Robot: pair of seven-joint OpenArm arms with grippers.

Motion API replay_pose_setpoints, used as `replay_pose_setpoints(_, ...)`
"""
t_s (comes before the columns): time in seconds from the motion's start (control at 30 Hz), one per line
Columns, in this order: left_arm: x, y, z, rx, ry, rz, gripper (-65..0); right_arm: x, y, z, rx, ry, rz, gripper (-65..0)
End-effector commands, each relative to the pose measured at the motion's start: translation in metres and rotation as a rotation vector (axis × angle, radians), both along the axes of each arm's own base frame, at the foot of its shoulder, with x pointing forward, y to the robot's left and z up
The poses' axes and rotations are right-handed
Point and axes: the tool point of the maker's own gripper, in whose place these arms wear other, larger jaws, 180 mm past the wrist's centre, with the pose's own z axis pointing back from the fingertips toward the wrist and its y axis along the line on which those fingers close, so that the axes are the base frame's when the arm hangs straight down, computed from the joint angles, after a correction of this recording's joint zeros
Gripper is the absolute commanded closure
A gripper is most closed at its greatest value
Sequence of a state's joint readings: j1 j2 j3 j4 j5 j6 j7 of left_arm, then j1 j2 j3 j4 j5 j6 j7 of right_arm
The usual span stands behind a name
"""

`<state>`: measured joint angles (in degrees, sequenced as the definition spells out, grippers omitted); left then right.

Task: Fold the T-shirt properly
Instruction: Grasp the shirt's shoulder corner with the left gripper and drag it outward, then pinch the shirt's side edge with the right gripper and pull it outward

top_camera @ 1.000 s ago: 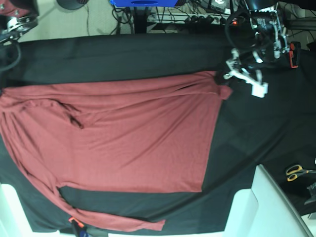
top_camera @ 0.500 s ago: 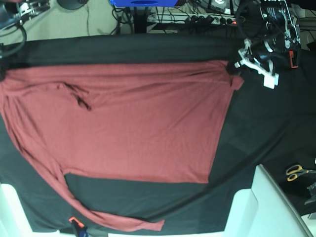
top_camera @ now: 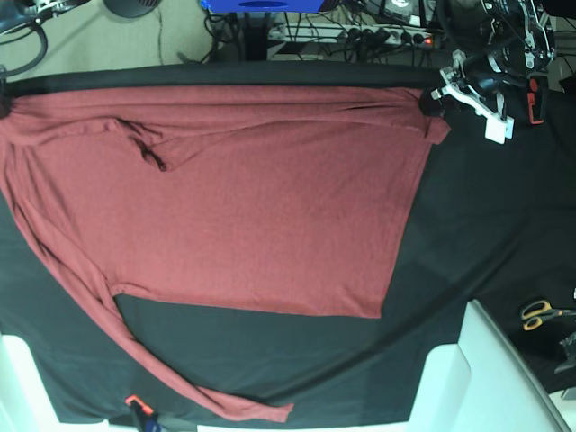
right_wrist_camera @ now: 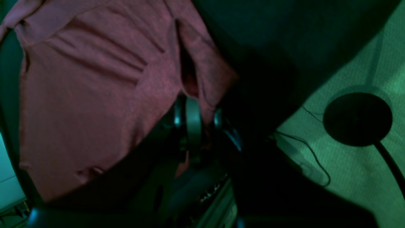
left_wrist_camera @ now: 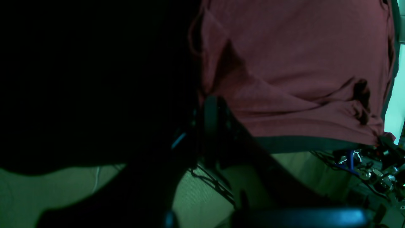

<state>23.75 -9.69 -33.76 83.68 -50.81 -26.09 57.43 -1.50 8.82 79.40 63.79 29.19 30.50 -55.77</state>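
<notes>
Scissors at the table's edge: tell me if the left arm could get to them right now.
Probably not yet. The left gripper is shut on the T-shirt corner at the far edge; the scissors lie uncovered, but it must let go first.

A table draped in a black table cloth [top_camera: 477, 225] carried the maroon T-shirt [top_camera: 252, 198], spread flat with one long sleeve [top_camera: 135, 355] trailing toward the near edge. Yellow-handled scissors [top_camera: 540, 313] lay on the cloth, well apart from the shirt.
</notes>
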Motion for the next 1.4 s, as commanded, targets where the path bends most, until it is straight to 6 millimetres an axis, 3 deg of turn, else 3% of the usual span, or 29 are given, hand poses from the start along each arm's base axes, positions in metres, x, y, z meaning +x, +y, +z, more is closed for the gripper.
replay_pose_setpoints(0.0, 0.002, 0.006, 0.006, 0.014, -0.023, 0.0, 0.0, 0.004, -0.02, 0.016, -0.062, -0.031, -0.012, -0.2)
replay_pose_setpoints(0.4, -0.017, 0.005, 0.0, 0.013, 0.018, 0.002, 0.0, 0.003, -0.018, 0.014, -0.056, -0.025, -0.01, -0.2)
replay_pose_setpoints(0.6, -0.017, 0.005, -0.001, 0.014, 0.019, 0.001, 0.0, -0.003, -0.019, 0.012, -0.054, -0.01, -0.014, -1.7)
replay_pose_setpoints(0.67, -0.017, 0.005, -0.001, 0.016, 0.02, 0.0, 0.0, -0.004, -0.019, 0.011, -0.053, -0.008, -0.015, -7.4)
replay_pose_setpoints(0.77, -0.017, 0.005, -0.001, 0.018, 0.02, 0.0, 0.0, -0.005, -0.02, 0.012, -0.054, -0.012, -0.022, -21.0)
replay_pose_setpoints(0.9, -0.017, 0.007, -0.001, 0.022, 0.02, 0.0, -26.8, -0.004, -0.021, 0.014, -0.06, -0.017, -0.021, -37.5)
replay_pose_setpoints(1.03, -0.017, 0.007, -0.001, 0.024, 0.02, -0.001, -48.7, -0.004, -0.021, 0.014, -0.06, -0.017, -0.02, -40.4)
replay_pose_setpoints(1.17, -0.018, 0.016, 0.001, 0.035, 0.02, 0.022, -56.3, -0.004, -0.023, 0.016, -0.068, -0.018, -0.022, -40.8)
replay_pose_setpoints(1.37, -0.025, 0.075, 0.02, 0.119, -0.02, 0.186, -56.6, -0.02, -0.048, 0.028, -0.103, -0.033, -0.101, -41.1)
